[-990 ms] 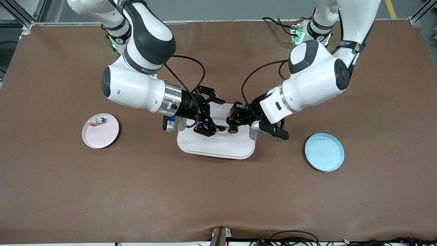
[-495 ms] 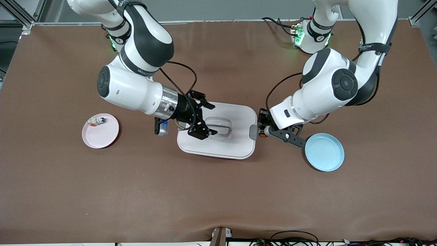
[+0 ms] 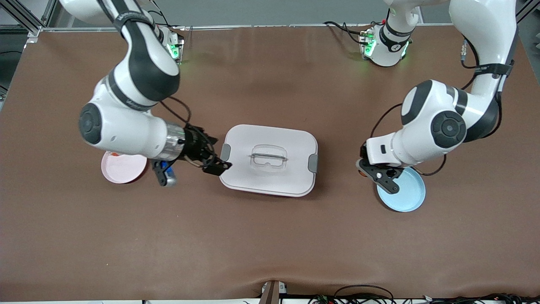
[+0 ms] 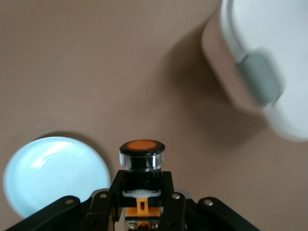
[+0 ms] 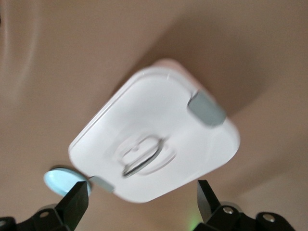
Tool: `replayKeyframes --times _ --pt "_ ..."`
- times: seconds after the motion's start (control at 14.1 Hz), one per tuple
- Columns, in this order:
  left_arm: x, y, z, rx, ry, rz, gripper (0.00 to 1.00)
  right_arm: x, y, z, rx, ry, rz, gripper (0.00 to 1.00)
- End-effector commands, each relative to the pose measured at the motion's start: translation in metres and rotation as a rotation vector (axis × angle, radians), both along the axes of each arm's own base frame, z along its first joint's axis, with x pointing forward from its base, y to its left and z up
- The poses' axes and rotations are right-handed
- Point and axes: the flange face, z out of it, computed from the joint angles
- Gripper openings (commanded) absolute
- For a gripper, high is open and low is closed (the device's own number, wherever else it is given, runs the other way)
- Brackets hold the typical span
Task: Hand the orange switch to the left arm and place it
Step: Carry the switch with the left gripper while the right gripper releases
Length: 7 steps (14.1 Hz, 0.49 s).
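Observation:
The orange switch (image 4: 142, 156), black with a round orange cap, is clamped upright in my left gripper (image 4: 143, 192). In the front view my left gripper (image 3: 363, 167) hangs with the switch (image 3: 359, 172) over the table at the edge of the light blue plate (image 3: 407, 192), past the left arm's end of the box. The white lidded box (image 3: 270, 179) stands mid-table. My right gripper (image 3: 213, 154) is open and empty, just off the box's end clip (image 3: 225, 152) at the right arm's end. The right wrist view shows its spread fingers (image 5: 77, 202) with the box (image 5: 154, 120) ahead of them.
A pink plate (image 3: 122, 171) lies toward the right arm's end, half hidden under the right arm. The light blue plate also shows in the left wrist view (image 4: 53, 173), with the box's clipped corner (image 4: 260, 77) farther off.
My left gripper carried the orange switch from over the box lid out to the light blue plate's edge. My right gripper, open, drew back off the lid toward the pink plate.

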Motion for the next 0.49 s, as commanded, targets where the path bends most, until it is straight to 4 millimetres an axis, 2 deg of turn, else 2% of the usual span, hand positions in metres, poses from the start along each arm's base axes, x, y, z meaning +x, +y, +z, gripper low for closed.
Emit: replayKeyframes --times 0.0,0.28,0.42 --pt "-0.003 0.022 -0.018 0.086 -0.023 -0.165 0.00 0.003 -0.049 0.010 -0.061 -0.064 0.233 1.00" --pt "-0.010 0.052 -0.065 0.065 -0.102 -0.329 0.00 0.011 -0.131 0.012 -0.136 -0.134 0.541 1.00" --pt "-0.009 0.069 -0.085 0.049 -0.141 -0.393 0.00 0.011 -0.163 0.014 -0.171 -0.128 0.633 1.00"
